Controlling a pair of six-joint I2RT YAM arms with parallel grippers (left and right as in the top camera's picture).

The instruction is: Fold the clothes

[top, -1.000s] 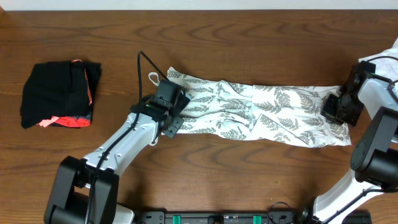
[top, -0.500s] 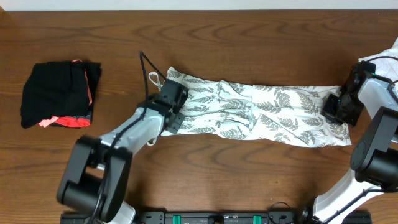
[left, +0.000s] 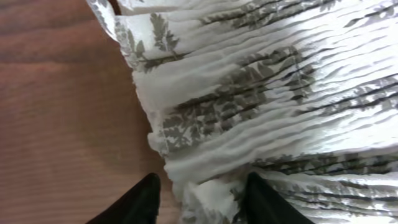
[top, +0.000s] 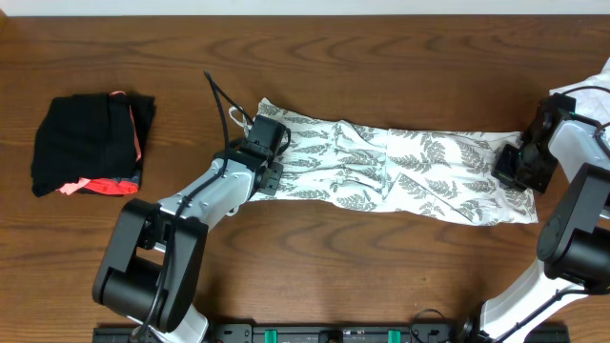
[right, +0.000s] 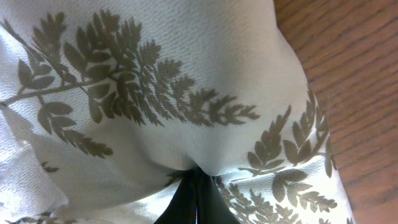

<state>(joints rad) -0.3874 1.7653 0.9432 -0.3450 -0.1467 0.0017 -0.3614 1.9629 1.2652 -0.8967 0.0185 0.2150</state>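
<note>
Overhead: my left tool (top: 268,155) has shifted further onto the left end of the dress (top: 410,167), a long strip across the tabletop (top: 381,57), and is spread open astride its edge. My right tool (top: 517,168) stays clenched on the right end, so I judge a fold is near.

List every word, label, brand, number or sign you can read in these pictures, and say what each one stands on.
None: no text can be read in any view.
The dress carries only a fern-leaf print, with no lettering.
The black bundle shows pink trim but no readable label or tag.
</note>
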